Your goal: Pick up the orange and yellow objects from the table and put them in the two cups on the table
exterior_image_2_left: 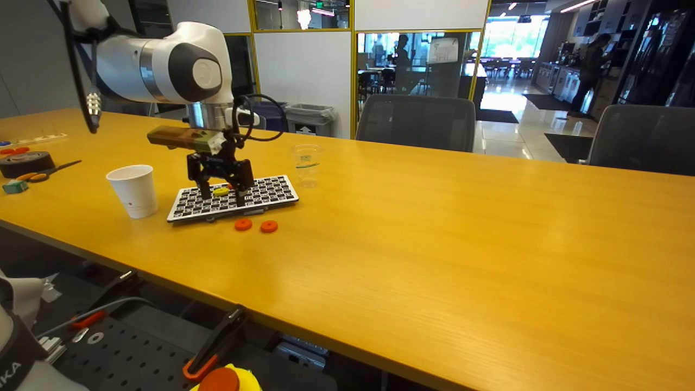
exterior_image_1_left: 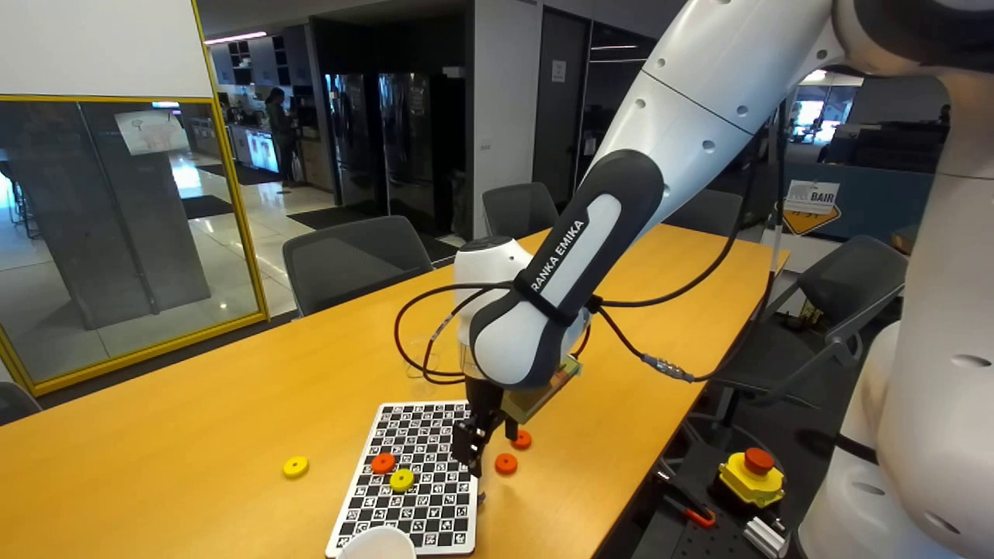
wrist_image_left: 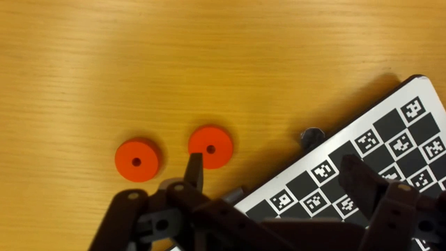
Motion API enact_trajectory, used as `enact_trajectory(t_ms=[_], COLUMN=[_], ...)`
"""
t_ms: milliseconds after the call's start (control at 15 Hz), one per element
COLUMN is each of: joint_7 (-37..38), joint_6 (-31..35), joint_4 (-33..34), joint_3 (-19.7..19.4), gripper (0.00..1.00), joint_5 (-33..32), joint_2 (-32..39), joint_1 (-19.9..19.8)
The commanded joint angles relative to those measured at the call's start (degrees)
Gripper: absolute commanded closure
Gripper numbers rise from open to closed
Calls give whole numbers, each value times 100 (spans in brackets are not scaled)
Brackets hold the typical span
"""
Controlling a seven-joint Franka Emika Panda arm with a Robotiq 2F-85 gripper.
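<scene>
Two orange discs [wrist_image_left: 210, 139] [exterior_image_2_left: 269, 226] lie on the table [exterior_image_2_left: 434, 244] beside the checkered mat. On the mat rest another orange disc [exterior_image_1_left: 383, 463] and a yellow disc [exterior_image_1_left: 401, 480]. A second yellow disc [exterior_image_1_left: 295, 466] lies on bare wood past the mat. The white cup [exterior_image_2_left: 133, 191] stands upright near one end of the mat, the clear cup [exterior_image_2_left: 307, 165] near the opposite end. My gripper [wrist_image_left: 273, 160] is open above the mat's edge, nothing between its fingers. In the wrist view one finger [wrist_image_left: 195, 170] overlaps an orange disc; the other [wrist_image_left: 359, 181] overlaps the mat.
The checkered mat [exterior_image_1_left: 427, 512] sits slightly raised, with dark hardware under its edge. A black tape roll [exterior_image_2_left: 27, 164], scissors [exterior_image_2_left: 40, 176], a green block [exterior_image_2_left: 15, 187] and small red pieces [exterior_image_2_left: 21, 150] lie at the table's far end. Chairs [exterior_image_1_left: 353, 260] line the table.
</scene>
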Motion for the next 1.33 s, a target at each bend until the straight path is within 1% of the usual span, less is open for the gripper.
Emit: enact_trajectory(t_ms=[0, 333, 733, 1267], joint_7=[-493, -936, -1300, -1525], joint_6=[297, 502, 662, 736], joint_4=[7, 75, 142, 224], joint_3=[-53, -28, 19, 34], gripper=[0, 0, 0, 0], joint_5=[37, 148, 267, 368], joint_2=[196, 508, 784, 945], joint_1=[-89, -216, -376, -474])
